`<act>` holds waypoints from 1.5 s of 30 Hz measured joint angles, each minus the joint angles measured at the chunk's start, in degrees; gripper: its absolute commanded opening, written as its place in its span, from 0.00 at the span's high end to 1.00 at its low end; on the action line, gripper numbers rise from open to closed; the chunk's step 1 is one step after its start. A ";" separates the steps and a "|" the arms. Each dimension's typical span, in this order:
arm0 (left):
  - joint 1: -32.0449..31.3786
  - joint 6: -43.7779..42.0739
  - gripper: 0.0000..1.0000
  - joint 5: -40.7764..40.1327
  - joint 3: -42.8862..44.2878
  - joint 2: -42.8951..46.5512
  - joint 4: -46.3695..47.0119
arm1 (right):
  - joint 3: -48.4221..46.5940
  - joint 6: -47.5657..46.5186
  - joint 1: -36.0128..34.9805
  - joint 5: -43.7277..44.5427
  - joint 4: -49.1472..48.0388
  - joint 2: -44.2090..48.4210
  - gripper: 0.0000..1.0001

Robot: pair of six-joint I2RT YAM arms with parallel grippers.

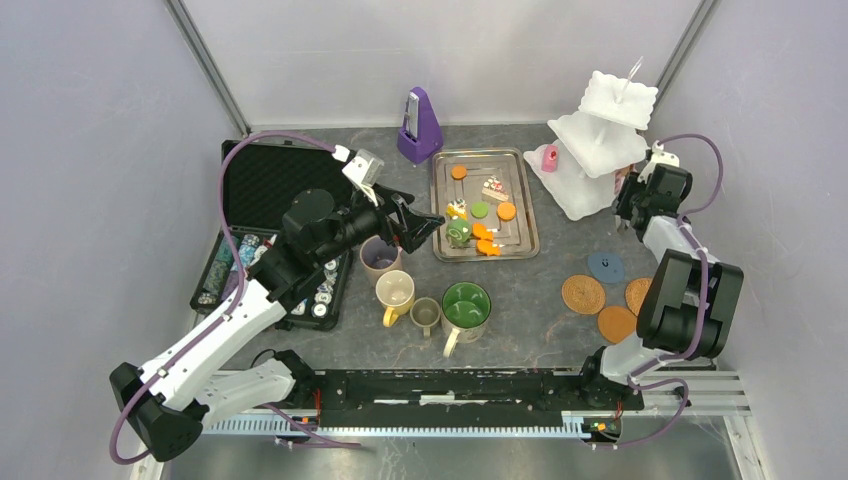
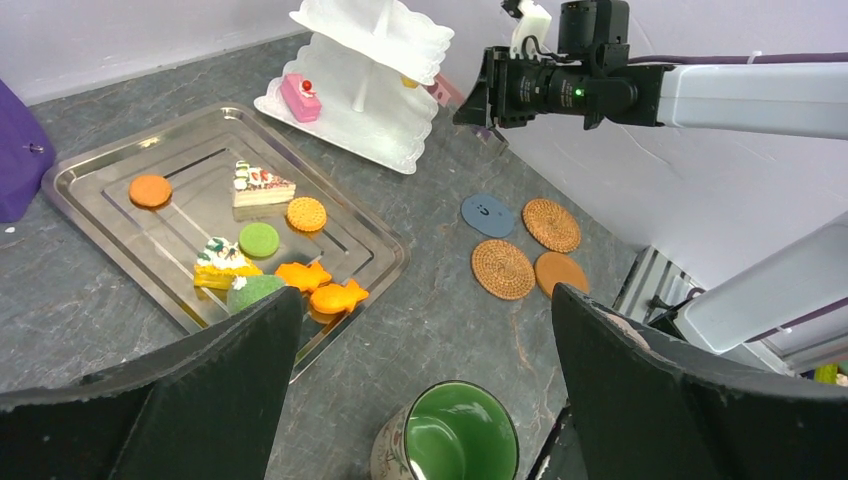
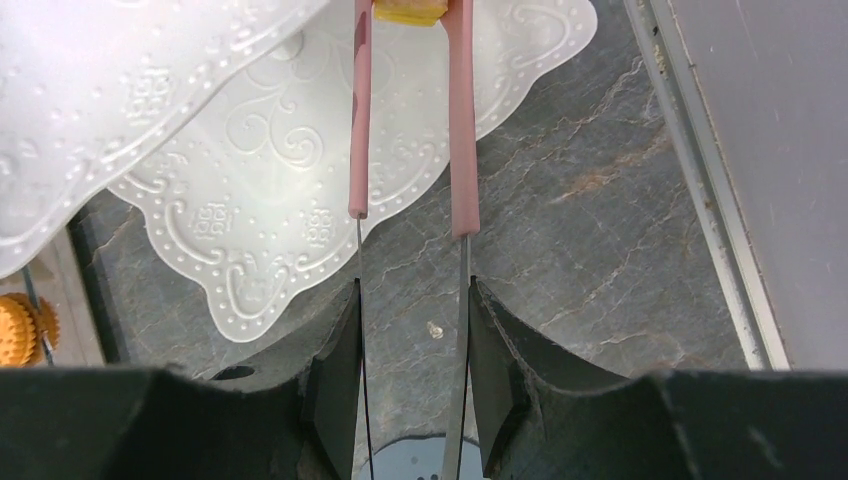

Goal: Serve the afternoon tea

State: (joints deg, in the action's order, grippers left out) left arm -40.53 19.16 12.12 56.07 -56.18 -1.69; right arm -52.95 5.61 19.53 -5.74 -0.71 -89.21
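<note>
A steel tray (image 1: 440, 165) holds several orange, green and cake-like toy pastries (image 1: 480, 228). Below it stand the mauve mug (image 1: 380, 257), yellow mug (image 1: 394, 292), olive mug (image 1: 425, 315) and big green mug (image 1: 465, 307). My left gripper (image 1: 430, 225) hangs open and empty beside the tray's left edge, near the mauve mug. The white tiered stand (image 1: 600, 140) carries a pink pastry (image 1: 550, 157). My right gripper (image 3: 415, 300) is shut on pink-tipped tongs (image 3: 462, 150), which pinch a yellow pastry (image 3: 408, 10) over the stand's lower plate (image 3: 250, 150).
Three cork coasters (image 1: 583, 294) and a blue-grey disc (image 1: 606, 266) lie front right, beside the right arm. A purple metronome (image 1: 420, 125) stands at the back. An open black case (image 1: 260, 180) with poker chips sits on the left. Walls close in both sides.
</note>
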 measured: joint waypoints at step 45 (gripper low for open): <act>-0.48 -0.68 0.00 0.00 0.24 0.00 -0.37 | -4.07 -2.51 -0.02 1.86 4.35 -7.50 0.50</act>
State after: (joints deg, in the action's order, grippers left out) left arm -41.01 18.48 12.12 56.31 -56.18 -2.07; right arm -57.01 3.09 19.51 -3.88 3.64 -96.71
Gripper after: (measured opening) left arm 0.997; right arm 0.506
